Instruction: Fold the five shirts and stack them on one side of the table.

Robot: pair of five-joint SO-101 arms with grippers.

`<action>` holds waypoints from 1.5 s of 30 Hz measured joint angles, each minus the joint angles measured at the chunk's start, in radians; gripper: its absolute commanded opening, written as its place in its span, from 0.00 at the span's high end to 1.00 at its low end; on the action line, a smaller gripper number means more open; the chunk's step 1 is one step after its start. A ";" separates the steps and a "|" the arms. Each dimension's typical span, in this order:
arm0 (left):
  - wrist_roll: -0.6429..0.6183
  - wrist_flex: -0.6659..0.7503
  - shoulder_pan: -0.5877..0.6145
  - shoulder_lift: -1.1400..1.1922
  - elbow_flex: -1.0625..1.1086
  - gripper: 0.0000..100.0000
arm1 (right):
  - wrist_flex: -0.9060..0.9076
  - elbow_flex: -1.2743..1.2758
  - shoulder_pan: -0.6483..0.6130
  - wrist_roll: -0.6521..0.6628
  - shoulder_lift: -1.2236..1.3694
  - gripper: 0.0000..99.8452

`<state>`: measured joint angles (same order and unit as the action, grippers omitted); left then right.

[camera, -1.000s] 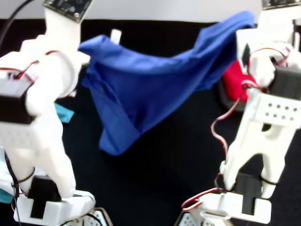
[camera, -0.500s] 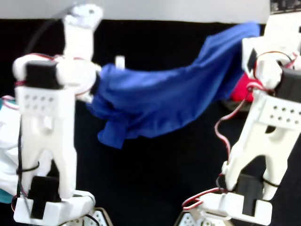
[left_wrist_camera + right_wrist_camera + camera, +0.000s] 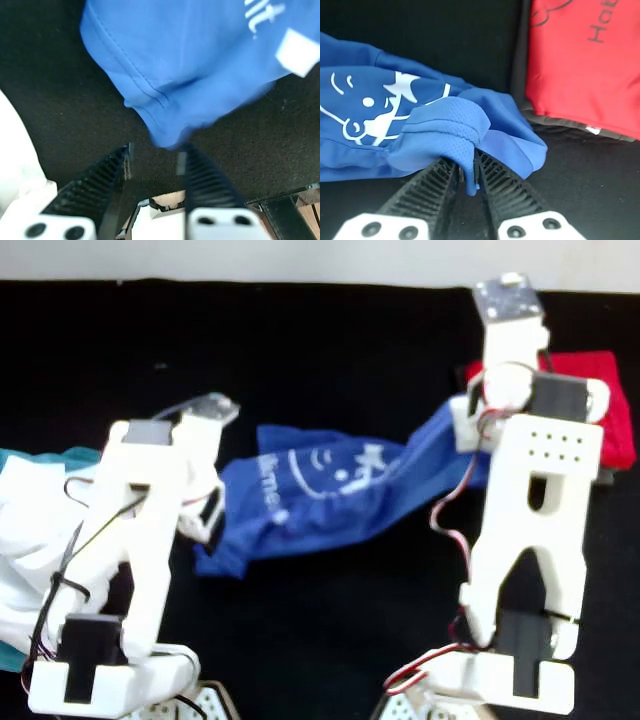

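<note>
Change: Both arms are dropping lower than a second ago. The blue shirt (image 3: 340, 490), which was hanging stretched in the air between them, is now lying across the black table (image 3: 330, 350) with its white print facing up.
Left gripper (image 3: 155, 150): its jaws are standing apart and are clamping nothing. The bunched hem of the blue shirt (image 3: 190, 60) is reaching down to just between the fingertips. In the high view this gripper (image 3: 205, 525) is sitting at the shirt's near-left end.
Right gripper (image 3: 467, 167): its jaws are pressing together on a folded edge of the blue shirt (image 3: 440, 125), pinching the cloth between the ribbed fingers (image 3: 497, 187). From above, this gripper (image 3: 470, 435) is holding the shirt's far-right end.
Blue shirt: it is lying crumpled in a band running from the left arm to the right arm, and a small white tag (image 3: 298, 45) is showing near one edge.
Red shirt (image 3: 585, 65): it is lying folded at the right side of the table, resting on a dark garment (image 3: 555, 122), just beside the blue shirt's gripped end.
White and teal clothes (image 3: 30, 520): they are piling up at the table's left edge, behind the left arm.
</note>
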<state>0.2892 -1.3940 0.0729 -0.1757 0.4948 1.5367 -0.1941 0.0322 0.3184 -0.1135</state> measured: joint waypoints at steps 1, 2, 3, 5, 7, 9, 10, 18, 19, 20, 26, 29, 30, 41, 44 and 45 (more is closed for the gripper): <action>0.002 0.002 0.002 -0.002 0.000 0.80 | -0.011 0.018 0.000 -0.006 0.000 0.99; 0.002 0.002 0.002 -0.002 0.002 0.80 | -0.017 0.035 0.000 -0.008 0.000 0.99; 0.002 0.002 0.002 -0.002 0.002 0.80 | -0.025 0.049 0.002 -0.008 0.000 0.99; 0.002 -0.003 0.000 -0.002 -0.003 0.80 | -0.026 0.063 0.002 -0.011 0.000 0.99; 0.002 -0.038 -0.005 -0.002 -0.025 0.80 | -0.031 0.064 0.002 -0.011 0.000 0.99; 0.018 -0.086 -0.041 -0.002 -0.037 0.80 | -0.037 0.064 0.002 -0.011 0.000 0.99; 0.040 -0.104 -0.068 -0.002 -0.038 0.80 | -0.043 0.064 0.002 -0.011 0.000 0.99; 0.104 -0.037 -0.339 -0.002 0.123 0.80 | -0.064 0.072 0.002 -0.011 0.000 0.99; 0.104 -0.009 -0.361 -0.002 0.146 0.80 | -0.064 0.072 0.002 -0.011 0.000 0.99; 0.104 0.026 -0.373 -0.002 0.169 0.80 | -0.064 0.072 0.002 -0.011 0.000 0.99; 0.104 0.292 -0.330 -0.002 0.265 0.80 | -0.064 0.072 0.002 -0.011 0.000 0.99; 0.104 0.370 -0.249 -0.002 0.265 0.79 | -0.064 0.072 0.002 -0.011 0.000 0.99; 0.104 0.385 -0.219 -0.002 0.265 0.79 | -0.064 0.072 0.002 -0.011 0.000 0.99; 0.104 0.416 -0.147 -0.002 0.265 0.80 | -0.064 0.072 -0.003 -0.011 0.000 0.99; 0.104 0.405 -0.147 -0.002 0.245 0.80 | -0.064 0.072 -0.003 -0.011 0.000 0.99; 0.104 0.387 -0.147 -0.002 0.229 0.80 | -0.064 0.072 -0.003 -0.011 0.000 0.99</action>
<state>0.3936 -1.0073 -0.0744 -0.1772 0.7234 1.4722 -0.1220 0.0292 0.3076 -0.1135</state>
